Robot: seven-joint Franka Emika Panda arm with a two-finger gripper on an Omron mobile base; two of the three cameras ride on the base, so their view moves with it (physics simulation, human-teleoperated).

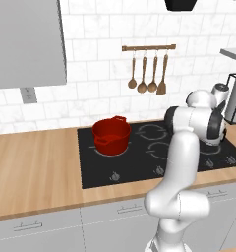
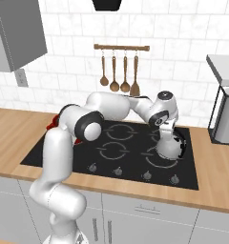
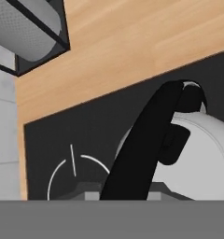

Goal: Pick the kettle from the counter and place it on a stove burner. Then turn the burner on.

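Just above the front-right stove burner (image 2: 157, 159), the kettle (image 2: 170, 145) is apparently gripped by its black handle (image 3: 142, 149) from above, though closure of the gripper (image 2: 166, 129) cannot be told.

Wooden surface (image 1: 36, 162) with a black stove (image 2: 130, 152) set in.
A red pot (image 1: 111, 135) stands far left on the stove, the kettle (image 2: 170, 145) just above a right burner.

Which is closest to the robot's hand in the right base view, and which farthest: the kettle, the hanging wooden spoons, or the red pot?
1. The kettle: directly under the gripper, above the stove's right side.
2. The hanging wooden spoons: on the wall, up and to the left.
3. The red pot: far left, mostly hidden behind the arm.
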